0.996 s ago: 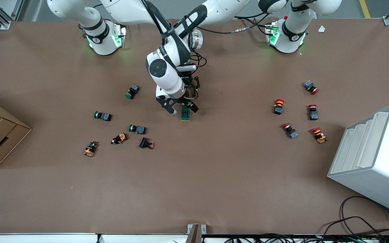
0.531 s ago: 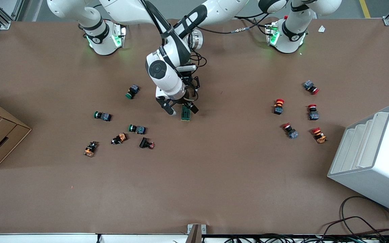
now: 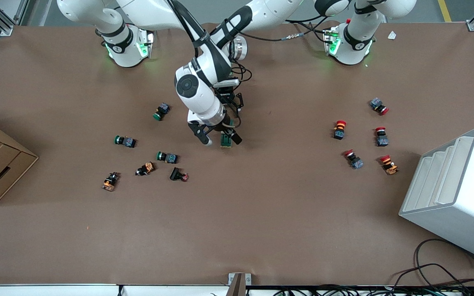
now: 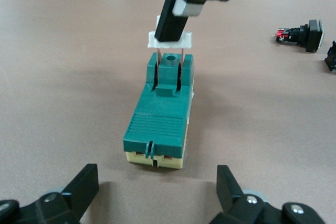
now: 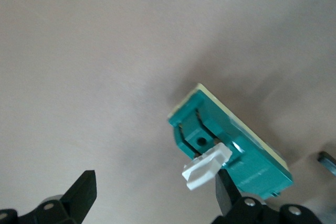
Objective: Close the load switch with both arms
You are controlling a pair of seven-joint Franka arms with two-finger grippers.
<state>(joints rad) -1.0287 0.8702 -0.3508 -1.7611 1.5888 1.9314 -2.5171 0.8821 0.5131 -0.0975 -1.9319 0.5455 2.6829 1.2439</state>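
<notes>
Left wrist view: load switch [image 4: 160, 116] lever [image 4: 170, 40], not yet down, is now touched by the open right hand [image 3: 221, 140]; the open left hand [image 4: 156, 184] is poised near, and closure is judged imminent.

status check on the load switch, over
Right gripper open, one finger on the white lever. Left gripper open, low beside the load switch. Lever up, switch not closed. Nothing blocking.

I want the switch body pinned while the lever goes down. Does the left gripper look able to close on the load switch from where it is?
Probably not. The left gripper is open, with the load switch lying bare ahead of its fingertips. The right gripper's finger touches only the lever at the other end.
</notes>
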